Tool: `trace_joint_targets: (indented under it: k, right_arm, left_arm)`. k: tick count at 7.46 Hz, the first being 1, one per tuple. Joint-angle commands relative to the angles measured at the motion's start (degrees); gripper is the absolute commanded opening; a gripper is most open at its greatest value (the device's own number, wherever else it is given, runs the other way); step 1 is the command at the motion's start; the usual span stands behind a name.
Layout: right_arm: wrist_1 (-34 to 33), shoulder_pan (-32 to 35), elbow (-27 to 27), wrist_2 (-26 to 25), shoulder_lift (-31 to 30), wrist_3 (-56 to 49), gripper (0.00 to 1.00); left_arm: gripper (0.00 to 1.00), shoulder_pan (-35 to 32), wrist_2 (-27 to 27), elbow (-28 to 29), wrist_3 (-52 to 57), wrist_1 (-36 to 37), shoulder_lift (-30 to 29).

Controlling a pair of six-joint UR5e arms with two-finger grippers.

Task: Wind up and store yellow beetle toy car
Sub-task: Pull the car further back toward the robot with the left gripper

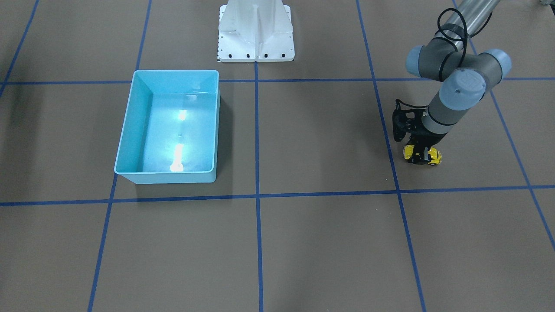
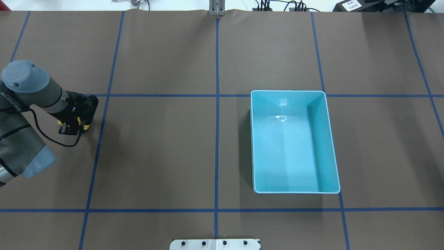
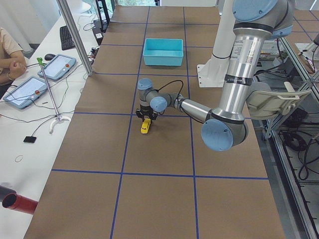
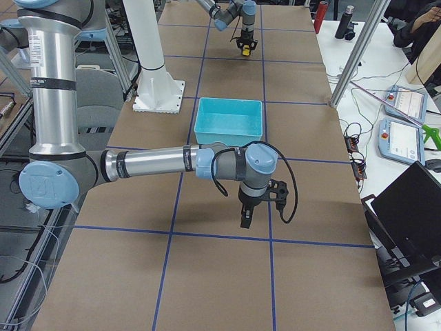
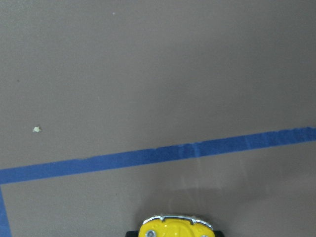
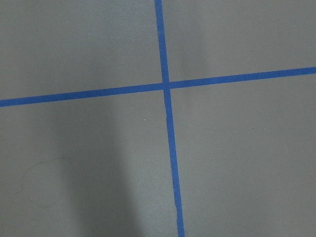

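Observation:
The yellow beetle toy car [image 1: 432,156] stands on the brown table at my left side, far from the bin. It also shows in the overhead view [image 2: 84,125], the left side view [image 3: 145,127] and at the bottom edge of the left wrist view [image 5: 175,228]. My left gripper [image 1: 419,158] points straight down over it, with its fingers closed against the car's sides. My right gripper [image 4: 246,219] shows only in the right side view, hanging above bare table; I cannot tell whether it is open or shut. The light blue bin [image 1: 130,130] is empty.
The bin [image 2: 253,146] sits right of the table's middle in the overhead view. The white robot base [image 1: 256,30] stands at the table's edge. Blue tape lines [image 1: 256,195] grid the brown table. Operator desks with tablets [image 3: 57,67] flank the far side.

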Motion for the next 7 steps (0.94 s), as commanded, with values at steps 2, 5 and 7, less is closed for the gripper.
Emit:
trace_joint_targets:
  k: [2,5,7]
  right_arm:
    - [0.0,0.0,0.0,0.0,0.0,0.0,1.0]
    - [0.0,0.0,0.0,0.0,0.0,0.0,1.0]
    - [0.0,0.0,0.0,0.0,0.0,0.0,1.0]
  left_arm:
    - [0.0,-0.22,-0.09,0.0,0.0,-0.75,0.87]
    - [0.0,-0.4,-0.18,0.0,0.53,-1.71,1.66]
    - [0.0,-0.31,-0.18,0.0,0.61,-2.07,1.75]
